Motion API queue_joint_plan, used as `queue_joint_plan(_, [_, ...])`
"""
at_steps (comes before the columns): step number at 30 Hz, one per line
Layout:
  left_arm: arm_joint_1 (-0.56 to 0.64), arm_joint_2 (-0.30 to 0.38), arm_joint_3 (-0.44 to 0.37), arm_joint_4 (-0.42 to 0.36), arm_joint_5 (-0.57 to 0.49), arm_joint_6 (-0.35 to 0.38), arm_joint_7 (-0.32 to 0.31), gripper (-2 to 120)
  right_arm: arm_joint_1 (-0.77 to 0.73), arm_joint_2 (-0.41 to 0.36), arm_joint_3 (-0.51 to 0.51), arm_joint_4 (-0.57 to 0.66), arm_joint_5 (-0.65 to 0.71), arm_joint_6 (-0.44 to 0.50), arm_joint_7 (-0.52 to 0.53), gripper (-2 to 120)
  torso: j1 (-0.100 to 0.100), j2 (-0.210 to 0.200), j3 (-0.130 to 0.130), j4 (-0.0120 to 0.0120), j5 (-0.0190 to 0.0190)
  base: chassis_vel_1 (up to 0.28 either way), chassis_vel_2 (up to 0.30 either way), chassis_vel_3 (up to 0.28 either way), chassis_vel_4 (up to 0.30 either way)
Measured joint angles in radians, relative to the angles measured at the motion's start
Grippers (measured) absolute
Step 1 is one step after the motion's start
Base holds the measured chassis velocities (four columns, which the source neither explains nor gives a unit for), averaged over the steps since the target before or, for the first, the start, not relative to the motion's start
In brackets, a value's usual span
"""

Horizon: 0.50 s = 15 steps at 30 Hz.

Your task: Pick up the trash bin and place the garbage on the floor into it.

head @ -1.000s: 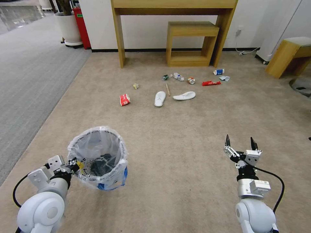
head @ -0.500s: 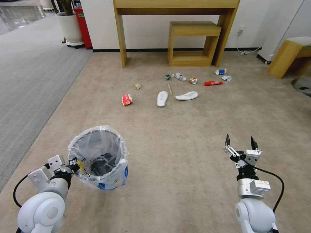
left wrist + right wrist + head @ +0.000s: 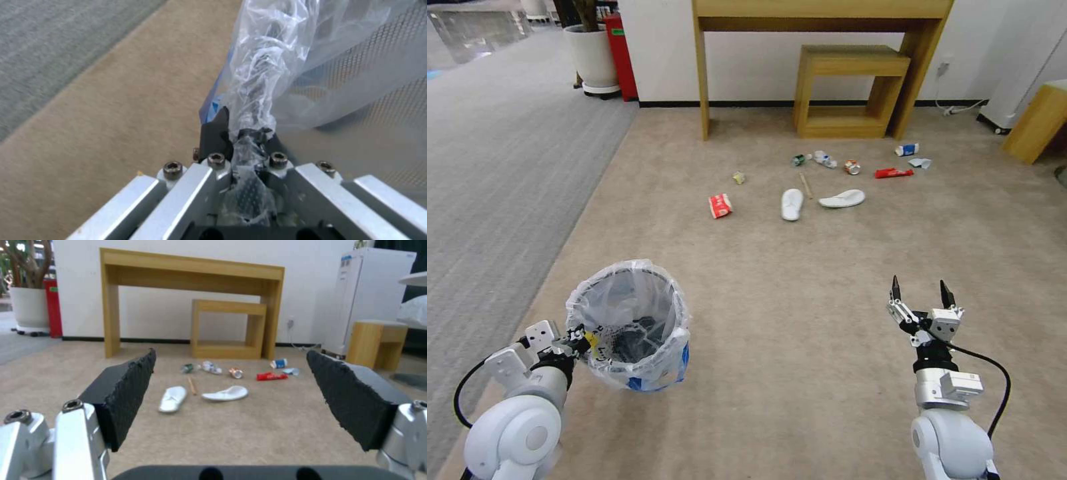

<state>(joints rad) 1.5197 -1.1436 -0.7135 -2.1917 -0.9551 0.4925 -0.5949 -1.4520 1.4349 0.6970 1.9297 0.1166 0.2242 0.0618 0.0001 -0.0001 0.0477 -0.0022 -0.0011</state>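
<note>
Across the beige carpeted floor (image 3: 800,280) in front of you, the biggest thing is the wooden console table (image 3: 820,13) against the far wall, with a smaller wooden shelf unit (image 3: 850,90) tucked under it. Nearer to you, at your left, the trash bin (image 3: 627,327) hangs at the left gripper (image 3: 582,341), its clear liner bag crinkled over the rim and a bit of blue showing low down; in the left wrist view you can see the left gripper's fingers (image 3: 216,133) pressed together on the bin's rim and liner. On your right, the right gripper (image 3: 919,292) is held above bare carpet with its jaws spread wide and nothing between them, well apart from the litter. The garbage lies scattered in front of the shelf unit: two white slippers (image 3: 792,203) lie side by side with a wooden stick (image 3: 806,185) between them, a red-white carton (image 3: 720,205) sits off to their left, a red wrapper (image 3: 894,173) lies to their right, and behind these you have a blue-white cup (image 3: 907,149), a crushed can (image 3: 852,167) and a clear bottle (image 3: 826,159).
</note>
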Motion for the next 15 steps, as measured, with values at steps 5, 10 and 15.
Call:
queue_joint_plan(5, [-0.002,-0.002,0.002,0.004,0.002,-0.001,0.000,1,0.002,0.000,0.001,-0.004,0.000,0.001,-0.003,84,0.000,0.000,0.000,0.0000,0.0003,0.233,0.246,-0.240,-0.247])
queue_joint_plan(10, [-0.002,-0.003,0.002,0.007,0.005,-0.003,0.001,1,0.006,0.000,0.001,-0.014,-0.001,0.011,-0.014,86,0.000,0.000,0.000,0.0001,0.0005,0.203,0.207,-0.183,-0.195])
queue_joint_plan(15, [-0.002,-0.004,0.002,0.008,0.008,-0.004,0.001,1,0.008,0.000,0.002,-0.017,-0.001,0.013,-0.016,86,0.000,0.000,0.000,0.0002,0.0003,0.085,0.061,-0.055,-0.068])
